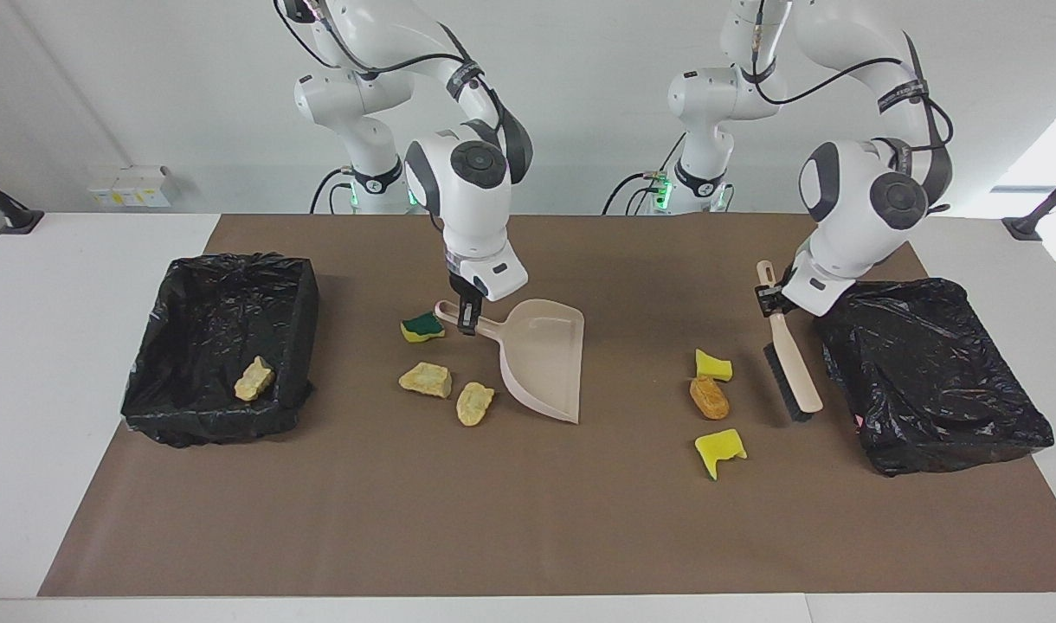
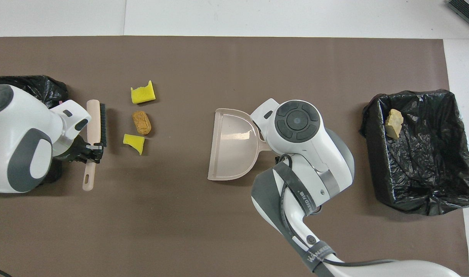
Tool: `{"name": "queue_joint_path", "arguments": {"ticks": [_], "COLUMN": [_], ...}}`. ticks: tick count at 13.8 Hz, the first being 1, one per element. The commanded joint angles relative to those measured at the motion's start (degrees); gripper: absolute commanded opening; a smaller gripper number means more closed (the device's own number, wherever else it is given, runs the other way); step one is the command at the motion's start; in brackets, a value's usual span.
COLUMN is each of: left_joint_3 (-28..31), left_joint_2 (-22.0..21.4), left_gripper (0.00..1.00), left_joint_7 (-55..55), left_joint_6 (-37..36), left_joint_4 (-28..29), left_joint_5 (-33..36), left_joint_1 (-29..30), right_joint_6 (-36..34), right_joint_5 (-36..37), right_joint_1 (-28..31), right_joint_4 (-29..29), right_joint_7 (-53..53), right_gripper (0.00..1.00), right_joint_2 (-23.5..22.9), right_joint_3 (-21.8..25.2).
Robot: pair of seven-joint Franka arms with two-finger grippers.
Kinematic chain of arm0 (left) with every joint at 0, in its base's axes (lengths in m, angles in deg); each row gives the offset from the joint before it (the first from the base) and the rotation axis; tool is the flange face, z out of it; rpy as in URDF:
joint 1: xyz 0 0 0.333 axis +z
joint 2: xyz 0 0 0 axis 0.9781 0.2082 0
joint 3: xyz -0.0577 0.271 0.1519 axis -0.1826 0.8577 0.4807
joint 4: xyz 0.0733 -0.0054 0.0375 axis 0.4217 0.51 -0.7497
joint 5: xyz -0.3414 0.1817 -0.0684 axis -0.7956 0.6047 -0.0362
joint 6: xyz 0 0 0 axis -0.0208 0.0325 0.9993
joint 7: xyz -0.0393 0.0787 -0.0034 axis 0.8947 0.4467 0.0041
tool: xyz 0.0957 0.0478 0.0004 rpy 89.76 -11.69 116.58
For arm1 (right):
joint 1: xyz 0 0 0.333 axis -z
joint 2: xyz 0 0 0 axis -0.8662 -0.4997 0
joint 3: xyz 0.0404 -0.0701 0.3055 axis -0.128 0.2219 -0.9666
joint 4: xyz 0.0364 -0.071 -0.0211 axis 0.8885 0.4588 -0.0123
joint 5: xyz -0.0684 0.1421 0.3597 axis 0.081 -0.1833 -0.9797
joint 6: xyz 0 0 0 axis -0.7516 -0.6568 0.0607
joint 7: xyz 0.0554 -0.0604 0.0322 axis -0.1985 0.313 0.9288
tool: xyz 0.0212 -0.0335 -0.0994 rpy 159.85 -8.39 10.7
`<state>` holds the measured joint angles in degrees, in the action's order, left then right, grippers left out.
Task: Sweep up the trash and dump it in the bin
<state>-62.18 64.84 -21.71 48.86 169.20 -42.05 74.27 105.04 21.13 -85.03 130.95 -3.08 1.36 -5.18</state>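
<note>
My right gripper (image 1: 467,322) is shut on the handle of the beige dustpan (image 1: 547,355), whose pan rests on the mat. Beside it lie a green-topped sponge (image 1: 421,326) and two tan chunks (image 1: 425,379) (image 1: 474,403); the arm hides them from overhead. My left gripper (image 1: 772,298) is shut on the handle of the beige brush (image 1: 792,374), bristles just above the mat. Next to the brush lie a yellow sponge piece (image 2: 143,94), an orange-brown lump (image 2: 141,122) and another yellow piece (image 2: 134,140). One tan chunk (image 1: 254,379) lies in the black-lined bin (image 1: 303,294).
A second bin in a black bag (image 1: 926,372) stands at the left arm's end of the table, close to the brush. A brown mat (image 1: 493,519) covers the table. Small boxes (image 1: 134,186) sit near the wall.
</note>
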Motion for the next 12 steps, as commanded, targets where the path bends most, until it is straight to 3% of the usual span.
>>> {"name": "queue_joint_path", "arguments": {"ticks": [1,6,12], "left_joint_3": [0.52,0.52,0.43], "left_joint_2": [-2.87,-2.69,-3.31], "left_gripper": [0.0,0.0,0.0], "left_joint_7": [-1.58,-8.16,-14.93], "left_joint_6": [3.73,5.75,6.37], "left_joint_4": [5.06,7.17,6.64], "left_joint_5": [-0.54,-1.42,-10.47], "left_joint_1": [-5.06,-12.62,-25.18], "right_joint_6": [-0.1,-1.95,-0.54], "right_joint_5": [-1.14,0.45,0.36], "right_joint_1": [0.84,0.13,-0.39], "right_joint_4": [1.32,1.32,1.41], "right_joint_7": [4.66,5.1,4.58], "right_gripper": [0.0,0.0,0.0], "right_joint_2": [0.74,1.09,0.48], "right_joint_3": [-0.21,-0.21,-0.3]}}
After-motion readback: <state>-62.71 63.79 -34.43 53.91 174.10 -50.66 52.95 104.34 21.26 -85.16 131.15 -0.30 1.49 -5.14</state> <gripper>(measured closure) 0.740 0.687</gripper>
